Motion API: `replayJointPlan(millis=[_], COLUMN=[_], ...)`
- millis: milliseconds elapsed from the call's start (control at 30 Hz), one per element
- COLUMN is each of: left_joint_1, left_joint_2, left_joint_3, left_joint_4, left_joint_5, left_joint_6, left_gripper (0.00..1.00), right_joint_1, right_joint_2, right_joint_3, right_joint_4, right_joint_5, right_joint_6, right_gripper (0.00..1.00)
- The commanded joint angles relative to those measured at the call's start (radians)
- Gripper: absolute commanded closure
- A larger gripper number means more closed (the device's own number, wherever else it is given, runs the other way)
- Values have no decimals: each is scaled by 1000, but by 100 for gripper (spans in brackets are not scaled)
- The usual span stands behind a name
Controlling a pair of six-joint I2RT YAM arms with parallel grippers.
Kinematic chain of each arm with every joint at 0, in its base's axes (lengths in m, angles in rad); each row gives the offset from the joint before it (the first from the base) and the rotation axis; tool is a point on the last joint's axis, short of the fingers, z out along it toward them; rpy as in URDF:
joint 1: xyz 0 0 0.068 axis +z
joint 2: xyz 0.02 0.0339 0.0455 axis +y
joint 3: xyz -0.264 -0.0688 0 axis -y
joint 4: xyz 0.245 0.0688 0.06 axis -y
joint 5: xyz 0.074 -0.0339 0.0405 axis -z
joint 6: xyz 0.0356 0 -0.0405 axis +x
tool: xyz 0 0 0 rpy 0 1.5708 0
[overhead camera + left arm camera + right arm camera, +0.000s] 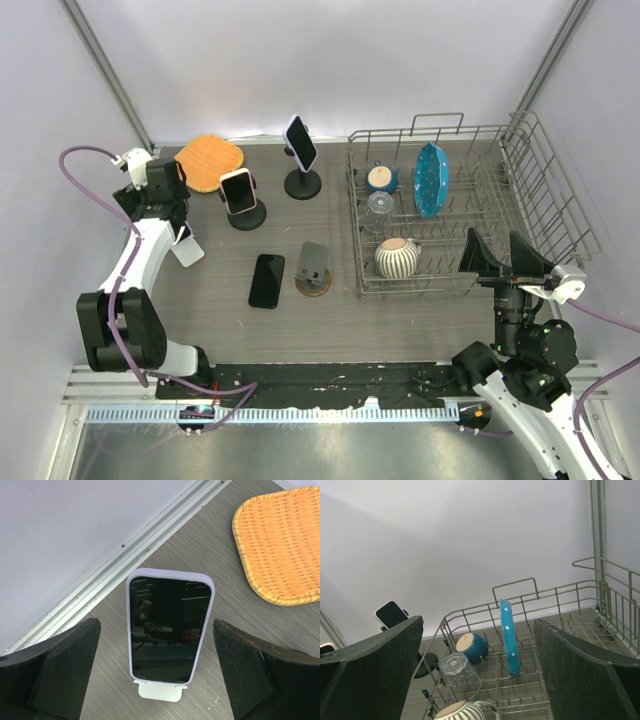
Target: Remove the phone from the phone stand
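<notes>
The left gripper stands wide open with nothing between its pads, hovering over a phone so that one finger lies to each side of it, neither touching the case. I judge this to be the approach step: the grasp is lined up but not yet made, and the phone is not yet off its rest. The phone leans back on a small white stand at the left side of the table, near the wall rail and not far from the orange woven mat. In the top view it is mostly hidden under the wrist. It wears a lavender case with rounded corners, and its dark glass screen faces up and mirrors the arm above. The next move, I think, calls for lowering until the pads flank the long edges and closing on the case rather than the glass. The lift should then follow the lean, up and out, so the light stand is not dragged along. The right gripper is open too and empty, held above the dish rack, well apart from the phone.
</notes>
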Motion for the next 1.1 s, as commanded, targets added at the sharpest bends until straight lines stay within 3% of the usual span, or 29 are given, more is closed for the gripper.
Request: replayJointPlan(millis=[0,633,1067], left_joint_1=[20,54,80], left_joint_2=[41,137,122], left_joint_3=[36,22,-26], left_joint_4=[107,109,111], left_joint_5=[9,5,91], left_joint_6=[15,3,-68], left_gripper=[0,0,0], right_joint_1=[11,19,20], right_joint_2=[-7,-9,-7], right_joint_3=[18,12,20], right_joint_4=[29,39,31], right_joint_5=[3,7,7], right_joint_6=[-2,-8,-10], right_gripper=[3,3,3])
